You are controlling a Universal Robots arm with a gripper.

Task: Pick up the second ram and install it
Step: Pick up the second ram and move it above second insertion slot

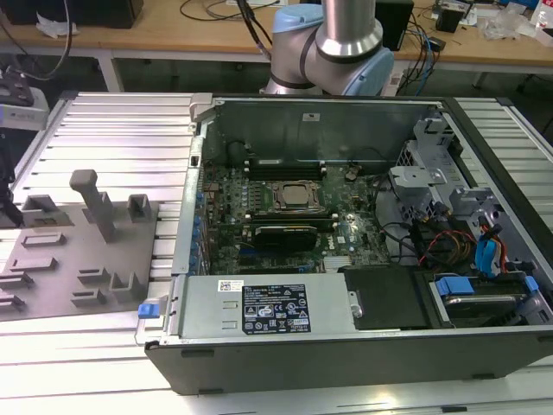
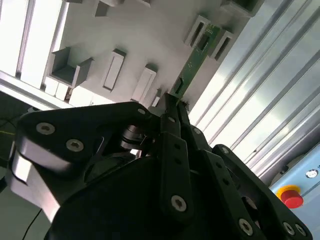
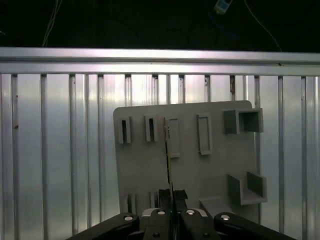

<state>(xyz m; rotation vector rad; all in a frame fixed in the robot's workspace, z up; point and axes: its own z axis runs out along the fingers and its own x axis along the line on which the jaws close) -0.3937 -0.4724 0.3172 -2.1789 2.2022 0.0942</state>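
Note:
My gripper (image 2: 172, 101) is shut on the second ram (image 2: 193, 61), a thin green board that sticks out past the black fingertips. In the first wrist view the ram (image 3: 169, 155) shows edge-on as a narrow line rising from the gripper (image 3: 171, 194). It is close to the grey holder plate (image 3: 142, 165). In the second wrist view the stick's far end lines up with two grey holder blocks (image 2: 224, 44); I cannot tell whether they touch. The open computer case (image 1: 259, 316) lies at the exterior view's right, with long black memory slots (image 1: 285, 164) beside the processor socket (image 1: 290, 197).
The grey holder plate (image 1: 52, 285) with upright blocks lies on the ribbed metal table (image 1: 121, 130) at the exterior view's left of the case. The arm's base (image 1: 333, 52) stands behind the case. Cables and drive bays (image 1: 467, 233) fill the case's right side.

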